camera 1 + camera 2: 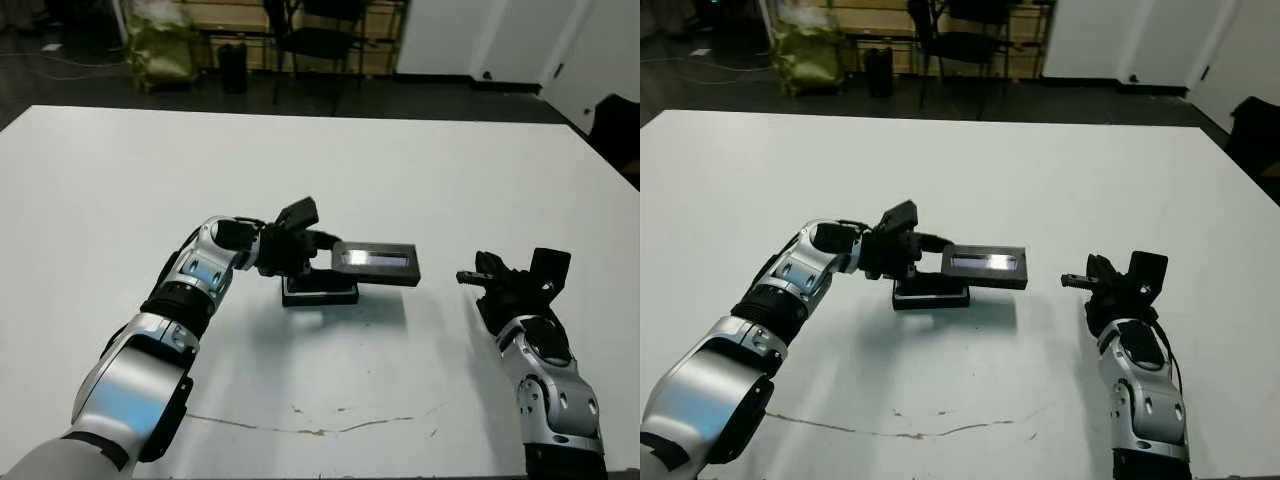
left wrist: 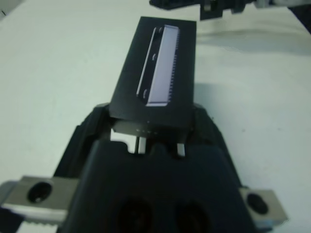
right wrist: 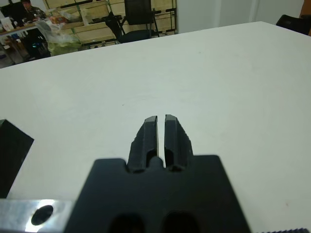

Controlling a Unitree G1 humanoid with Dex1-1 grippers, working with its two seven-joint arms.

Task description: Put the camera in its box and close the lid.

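holding the lid (image 1: 375,262) pinched by one end, left gripper (image 1: 300,250) hangs it over the box (image 1: 320,291), off to its right, prob. for closing; camera unseen; right gripper (image 1: 478,278), fingers pressed together, idles well apart.

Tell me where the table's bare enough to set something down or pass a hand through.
Bare table stretches beyond the lid, and along the near edge. There is a narrower gap between the lid and the right gripper. It is crowded where the left gripper holds the lid over the box.
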